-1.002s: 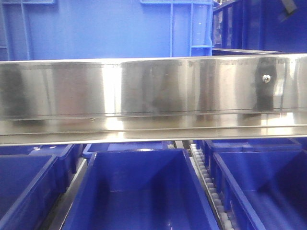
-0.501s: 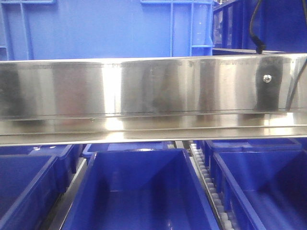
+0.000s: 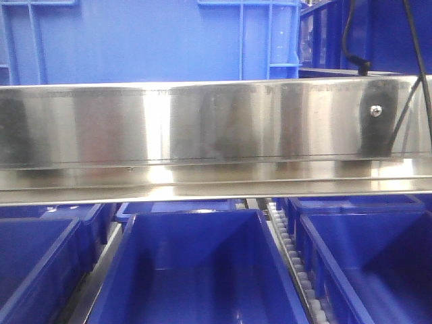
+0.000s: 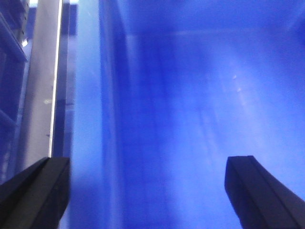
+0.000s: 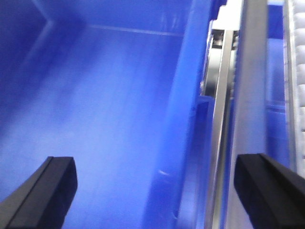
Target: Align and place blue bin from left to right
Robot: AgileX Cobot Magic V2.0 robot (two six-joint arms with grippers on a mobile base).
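Observation:
The blue bin [image 3: 148,40] is a large medium-blue ribbed crate standing behind the steel rail at the top of the front view. Neither gripper shows in that view; only black cables [image 3: 351,47] hang at its top right. In the left wrist view no gripper fingers show, only a bin's left wall [image 4: 88,119] and the bin's smooth blue inside. In the right wrist view no gripper fingers show either, only a bin's right wall [image 5: 190,109] and its inside. Nothing is held.
A wide stainless steel rail [image 3: 216,128] crosses the front view. Below it stand darker blue bins [image 3: 196,270], one at the left [image 3: 34,263], one in the middle and one at the right [image 3: 364,256], with a white roller track [image 3: 293,256] between the last two. Metal rails [image 4: 43,81] [image 5: 248,95] run beside the bin walls.
At the top right of the front view a dark shape has gone, and black cables have come in and shifted left. The bins and the rail have not moved.

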